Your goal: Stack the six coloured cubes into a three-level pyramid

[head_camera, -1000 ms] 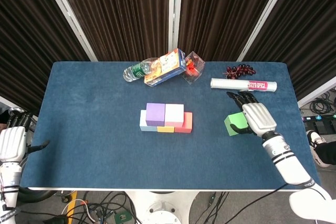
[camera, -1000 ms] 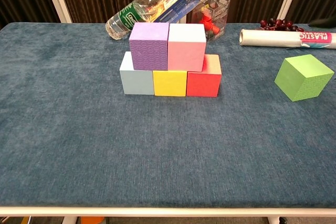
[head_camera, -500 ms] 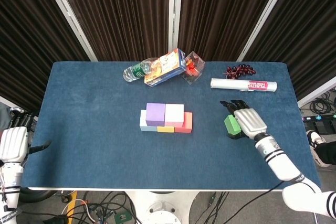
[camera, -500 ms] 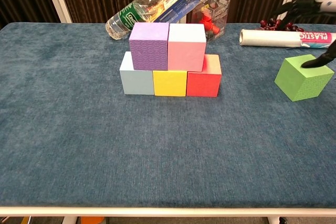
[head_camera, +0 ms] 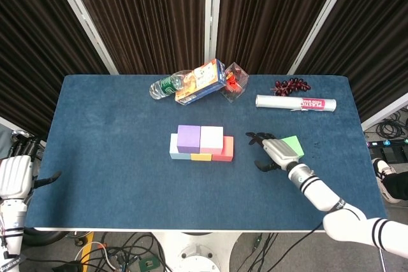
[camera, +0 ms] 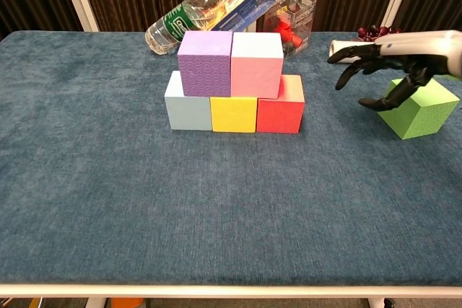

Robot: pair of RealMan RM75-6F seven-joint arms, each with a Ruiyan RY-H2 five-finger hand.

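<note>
Five cubes stand stacked mid-table: light blue (camera: 187,106), yellow (camera: 233,114) and red (camera: 280,110) in a row, with purple (camera: 205,63) and pink (camera: 256,63) on top. The green cube (camera: 419,110) sits alone on the cloth to the right, tilted corner-on. My right hand (camera: 390,59) hovers at the green cube's left upper side with fingers spread, holding nothing; its thumb hangs close to the cube's left edge. In the head view this right hand (head_camera: 273,152) covers part of the green cube (head_camera: 293,145). My left hand (head_camera: 14,176) hangs open off the table's left edge.
Along the far edge lie a clear water bottle (head_camera: 167,85), a colourful carton (head_camera: 201,81), a clear case with a red item (head_camera: 234,82), dark grapes (head_camera: 291,85) and a plastic-wrap roll (head_camera: 295,102) just behind the green cube.
My right hand has swept left over the green cube, towards the stack. The green cube stays where it was. The left hand has not moved.
</note>
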